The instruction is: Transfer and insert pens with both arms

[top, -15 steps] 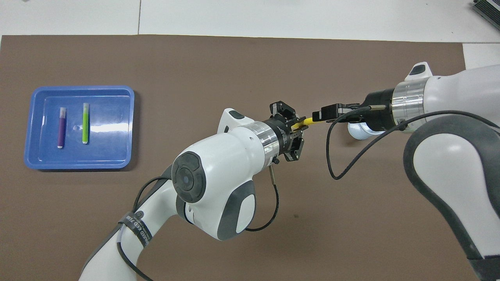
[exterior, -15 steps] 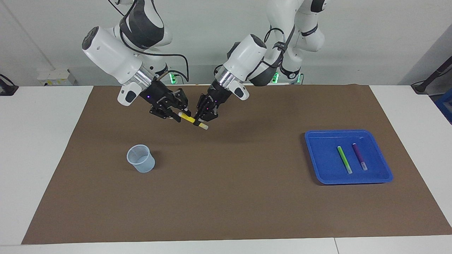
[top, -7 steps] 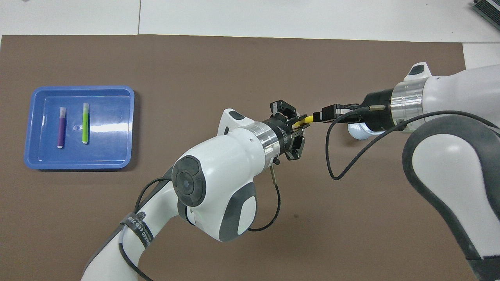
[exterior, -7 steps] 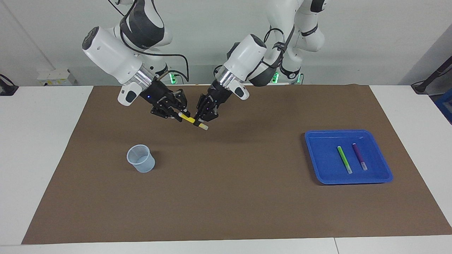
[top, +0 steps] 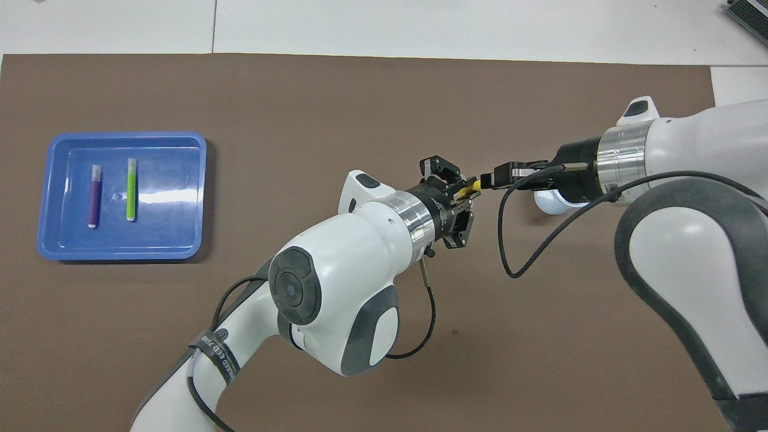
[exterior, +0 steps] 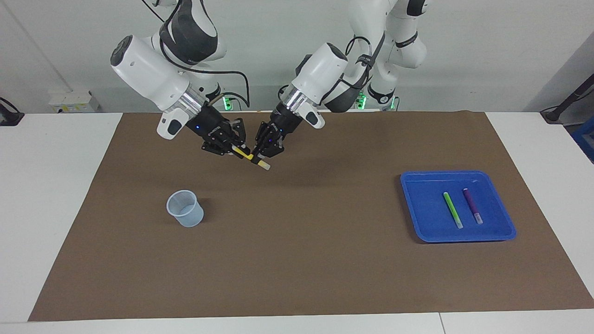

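A yellow pen (exterior: 249,157) (top: 470,188) hangs tilted in the air over the brown mat, pale cap end lowest. My left gripper (exterior: 261,157) (top: 463,193) is shut on it near the cap end. My right gripper (exterior: 237,150) (top: 489,179) is shut on its other end, so both hold the same pen. A green pen (exterior: 452,209) (top: 130,189) and a purple pen (exterior: 472,205) (top: 93,197) lie side by side in the blue tray (exterior: 410,204) (top: 171,180).
A pale translucent cup (exterior: 185,208) (top: 549,203) stands upright on the brown mat (exterior: 301,260) toward the right arm's end, partly covered by the right hand in the overhead view. The tray sits toward the left arm's end.
The right gripper's fingers have closed onto the yellow pen's end. Both hands and the pen have stayed nearly in place.
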### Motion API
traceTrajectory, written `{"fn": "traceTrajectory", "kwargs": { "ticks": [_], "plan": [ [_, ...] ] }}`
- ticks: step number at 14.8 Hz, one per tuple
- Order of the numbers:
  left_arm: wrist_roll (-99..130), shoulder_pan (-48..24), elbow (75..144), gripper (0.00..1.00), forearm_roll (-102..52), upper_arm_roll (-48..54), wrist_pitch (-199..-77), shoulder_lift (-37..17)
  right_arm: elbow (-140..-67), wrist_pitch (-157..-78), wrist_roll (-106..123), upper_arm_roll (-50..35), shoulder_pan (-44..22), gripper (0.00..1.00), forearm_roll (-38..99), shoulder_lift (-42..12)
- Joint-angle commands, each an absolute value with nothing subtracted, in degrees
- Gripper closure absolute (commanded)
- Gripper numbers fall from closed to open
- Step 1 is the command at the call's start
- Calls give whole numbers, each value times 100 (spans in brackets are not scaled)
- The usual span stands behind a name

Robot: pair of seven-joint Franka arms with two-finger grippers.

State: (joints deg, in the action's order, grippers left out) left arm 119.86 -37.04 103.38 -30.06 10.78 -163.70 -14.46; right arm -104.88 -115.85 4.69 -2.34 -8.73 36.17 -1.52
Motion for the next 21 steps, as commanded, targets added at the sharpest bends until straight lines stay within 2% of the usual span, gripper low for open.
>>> {"fn": "traceTrajectory", "kwargs": {
  "ticks": [1,4,5,6,7,8,15,18,21],
  "plan": [
    [11953,-3832,10424,100,-3111,1020,-16497,-1424,-10468,-11672,589,-246,-896,100,3727,-185],
    [11918,-3832,10424,100,-3111,1011,-16497,-1424,-10433,-11672,606,-246,-888,100,3718,-202],
    [11918,-3832,10415,88,-3094,1011,-16497,-1424,-10372,-11654,615,-246,-862,100,3709,-228],
    [11927,-3832,10406,71,-3094,1002,-16497,-1424,-10328,-11628,607,-246,-844,100,3709,-237],
    [11935,-3832,10398,25,-3085,1002,-16497,-1424,-10249,-11593,598,-246,-826,100,3700,-281],
    [11944,-3832,10389,0,-3085,1002,-16497,-1415,-10205,-11567,598,-246,-800,100,3691,-299],
    [11253,-3718,10441,0,-3041,958,-16418,-1362,-10134,-11523,563,-202,-773,100,3455,-308],
    [10856,-3280,10503,0,-3041,958,-16217,-1345,-9853,-11102,562,-185,-590,100,3139,-308],
    [10197,-3182,10503,0,-3041,862,-15980,-1327,-9774,-10777,580,-185,-466,100,2481,-299]
  ]
}}
